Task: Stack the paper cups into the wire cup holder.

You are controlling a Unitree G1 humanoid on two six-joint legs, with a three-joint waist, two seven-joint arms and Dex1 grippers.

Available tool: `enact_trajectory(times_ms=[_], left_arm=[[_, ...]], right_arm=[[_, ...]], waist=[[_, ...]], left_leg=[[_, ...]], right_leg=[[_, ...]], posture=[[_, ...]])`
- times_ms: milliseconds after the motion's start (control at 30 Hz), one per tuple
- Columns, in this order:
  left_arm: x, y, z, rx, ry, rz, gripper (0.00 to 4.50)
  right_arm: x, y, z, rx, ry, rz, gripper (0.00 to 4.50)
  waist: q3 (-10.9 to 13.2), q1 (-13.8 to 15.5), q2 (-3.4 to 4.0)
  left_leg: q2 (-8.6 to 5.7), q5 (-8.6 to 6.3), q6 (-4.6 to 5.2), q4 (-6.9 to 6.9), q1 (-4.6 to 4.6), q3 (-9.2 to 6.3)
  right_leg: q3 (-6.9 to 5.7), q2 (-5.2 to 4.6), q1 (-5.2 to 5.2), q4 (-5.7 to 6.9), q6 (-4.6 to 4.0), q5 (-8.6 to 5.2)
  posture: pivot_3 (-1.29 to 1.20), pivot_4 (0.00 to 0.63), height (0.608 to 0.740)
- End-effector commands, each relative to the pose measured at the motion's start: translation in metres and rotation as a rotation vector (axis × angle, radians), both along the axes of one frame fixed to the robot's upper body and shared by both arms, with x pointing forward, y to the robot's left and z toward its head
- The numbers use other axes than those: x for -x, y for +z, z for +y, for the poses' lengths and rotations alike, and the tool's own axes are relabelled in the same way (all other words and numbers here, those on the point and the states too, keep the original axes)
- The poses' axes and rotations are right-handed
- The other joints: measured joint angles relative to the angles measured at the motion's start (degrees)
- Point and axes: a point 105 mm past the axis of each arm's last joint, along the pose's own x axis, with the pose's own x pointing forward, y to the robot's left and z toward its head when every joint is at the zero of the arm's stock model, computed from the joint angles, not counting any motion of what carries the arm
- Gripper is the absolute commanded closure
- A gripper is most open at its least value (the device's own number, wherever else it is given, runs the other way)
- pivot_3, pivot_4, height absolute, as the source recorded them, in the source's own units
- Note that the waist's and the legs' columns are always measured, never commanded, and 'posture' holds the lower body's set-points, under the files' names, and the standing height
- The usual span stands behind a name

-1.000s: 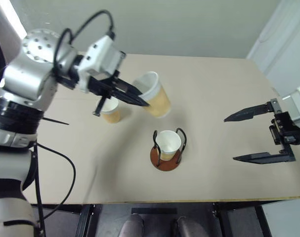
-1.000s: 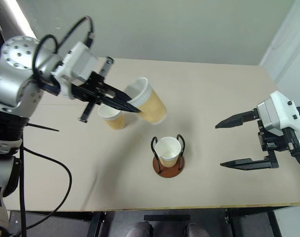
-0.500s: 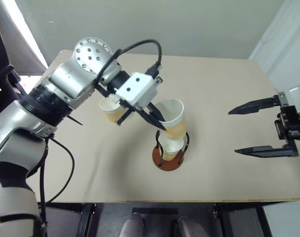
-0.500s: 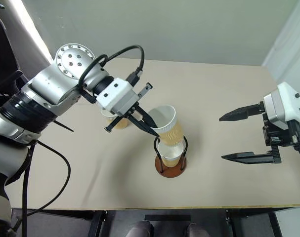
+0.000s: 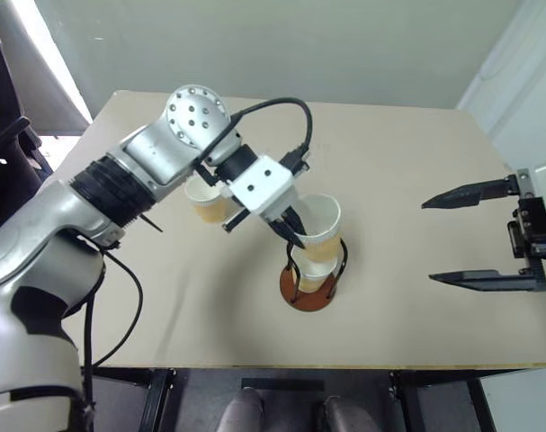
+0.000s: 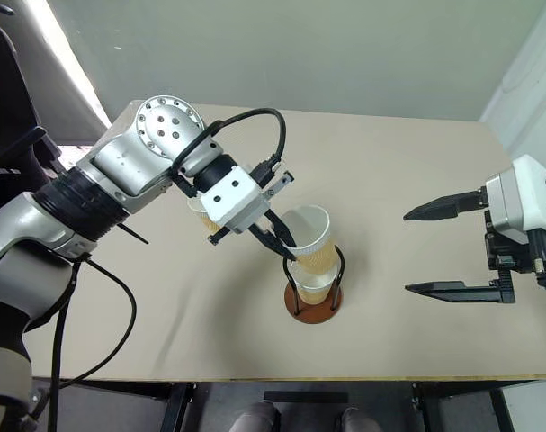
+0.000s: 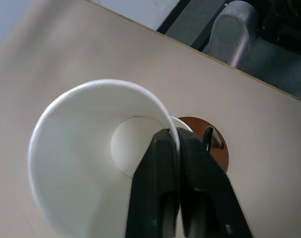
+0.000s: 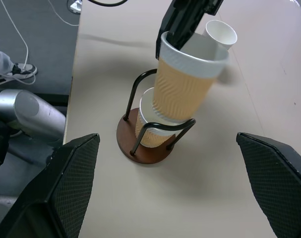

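Left gripper (image 5: 294, 236) fingers pinch cup (image 5: 318, 221) rim over holder (image 5: 308, 288).

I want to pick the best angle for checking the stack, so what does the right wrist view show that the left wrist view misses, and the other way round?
Right wrist view alone: the ribbed outside of the held cup, the side of the cup below it, both of the holder's wire loops, and the third cup beyond. Left wrist view alone: the bottom of the held cup's white inside. Both: the held cup, with the left gripper's fingers pinching its rim, and the reddish-brown base.
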Motion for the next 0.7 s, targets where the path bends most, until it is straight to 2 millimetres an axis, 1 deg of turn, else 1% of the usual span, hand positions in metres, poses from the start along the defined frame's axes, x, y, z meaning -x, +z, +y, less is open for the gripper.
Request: enact_trajectory(times_ms=[33, 133, 233, 300, 333, 400, 500, 567, 600, 633, 700], left_arm=[[0.005, 0.009, 0.000, -0.015, -0.040, -0.020, 3.09], [0.005, 0.009, 0.000, -0.016, -0.040, -0.024, 2.10], [0.003, 0.008, 0.000, -0.013, -0.035, -0.028, 1.03], [0.001, 0.010, -0.001, 0.003, -0.034, -0.038, 0.23], [0.000, 0.011, -0.002, 0.014, -0.029, -0.043, 0.01], [-0.007, 0.016, -0.001, 0.038, 0.007, -0.052, 0.01], [-0.030, 0.037, 0.009, 0.125, 0.143, -0.092, 0.01], [-0.055, 0.049, 0.046, 0.161, 0.365, -0.135, 0.01], [-0.064, 0.052, 0.067, 0.172, 0.466, -0.153, 0.01], [-0.069, 0.053, 0.092, 0.171, 0.569, -0.166, 0.01], [-0.071, 0.050, 0.127, 0.150, 0.691, -0.181, 0.01]], right_arm=[[0.003, 0.010, 0.000, 0.000, -0.006, -0.053, 0.00], [0.002, 0.009, 0.000, -0.001, -0.007, -0.056, 0.00], [0.001, 0.009, 0.001, -0.002, -0.005, -0.059, 0.00], [-0.001, 0.009, 0.001, -0.003, -0.005, -0.061, 0.00], [-0.001, 0.009, 0.001, -0.003, -0.005, -0.063, 0.00], [-0.002, 0.010, 0.002, -0.007, -0.001, -0.063, 0.00], [-0.006, 0.009, 0.001, -0.011, 0.011, -0.062, 0.00], [-0.013, 0.008, 0.001, -0.014, 0.016, -0.065, 0.00], [-0.016, 0.008, 0.002, -0.016, 0.022, -0.065, 0.00], [-0.018, 0.007, 0.003, -0.020, 0.034, -0.065, 0.00], [-0.020, 0.007, 0.004, -0.023, 0.053, -0.061, 0.00]], waist=[[0.00, 0.01, 0.00], [0.00, 0.03, 0.00], [0.00, 0.03, 0.00], [0.00, 0.04, 0.00], [0.00, 0.06, 0.00], [0.00, 0.13, 0.00], [0.00, 0.14, 0.00], [-0.02, 0.02, 0.04], [-0.02, -0.37, 0.05], [-0.03, -0.86, 0.07], [-0.05, -1.83, 0.11]], left_leg=[[0.00, 0.00, 0.00, 0.00, 0.00, 0.02], [0.00, 0.00, 0.00, 0.00, 0.00, 0.03], [0.00, 0.00, 0.00, 0.02, 0.00, 0.03], [0.00, 0.00, 0.00, 0.02, 0.00, 0.03], [0.00, 0.00, 0.00, 0.02, 0.00, 0.03], [0.00, 0.00, 0.01, 0.04, 0.00, 0.03], [0.00, -0.01, 0.02, 0.08, -0.01, 0.06], [0.01, -0.02, 0.04, 0.08, 0.01, 0.08], [0.01, -0.02, 0.05, 0.07, 0.03, 0.09], [0.03, -0.04, 0.07, 0.06, 0.07, 0.19], [0.09, -0.04, 0.09, -0.04, 0.06, 0.40]], right_leg=[[0.00, 0.00, 0.00, 0.00, 0.01, 0.00], [0.01, 0.00, 0.00, 0.00, 0.02, 0.00], [0.02, 0.00, 0.00, 0.00, 0.03, 0.00], [0.02, 0.00, 0.00, 0.00, 0.04, 0.00], [0.02, 0.00, 0.00, 0.00, 0.04, 0.00], [0.02, 0.00, 0.00, 0.01, 0.04, 0.00], [0.04, 0.00, 0.00, 0.02, 0.06, 0.01], [0.07, 0.00, -0.02, 0.04, 0.07, 0.01], [0.09, 0.01, -0.03, 0.04, 0.07, 0.01], [0.20, 0.03, -0.07, 0.05, 0.07, 0.01], [0.36, 0.07, -0.25, 0.07, 0.07, 0.01]], posture=[[0.00, 0.150, 0.740], [0.00, 0.150, 0.740], [0.00, 0.150, 0.740], [0.00, 0.150, 0.740], [0.00, 0.150, 0.740], [0.00, 0.150, 0.740], [0.00, 0.150, 0.740], [0.00, 0.150, 0.740], [0.00, 0.150, 0.740], [0.00, 0.150, 0.740], [0.00, 0.150, 0.740]])
